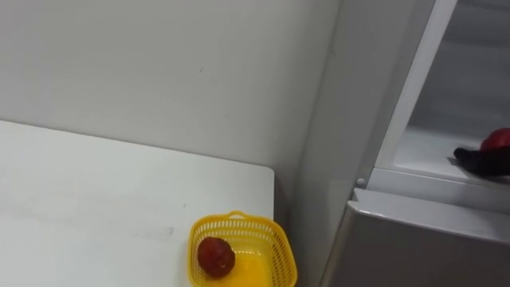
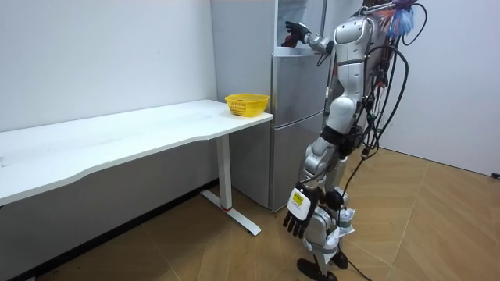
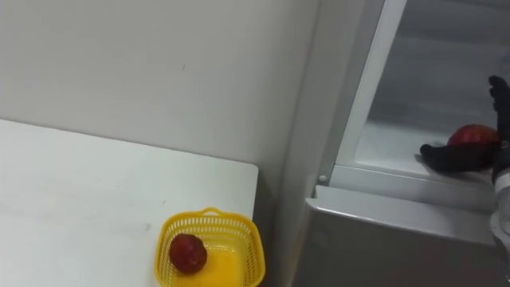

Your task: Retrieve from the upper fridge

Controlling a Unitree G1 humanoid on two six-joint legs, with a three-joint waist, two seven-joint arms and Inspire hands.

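My right hand (image 3: 454,157) reaches into the open upper fridge compartment (image 3: 398,147), its dark fingers and thumb spread open around a red fruit (image 3: 475,135) just above the white shelf. The same hand (image 1: 478,159) and fruit (image 1: 497,141) show at the right edge of the left eye view. In the room view my right hand (image 2: 294,34) is raised to the fridge top and my left hand (image 2: 298,216) hangs open by my thigh. A second red fruit (image 3: 188,253) lies in a yellow basket (image 3: 243,239) on the white table's corner.
The white table (image 1: 96,199) runs along the wall to the left of the grey fridge (image 2: 293,125). The shut lower fridge door (image 3: 382,239) is below the open compartment. I stand on the wood floor, facing the fridge.
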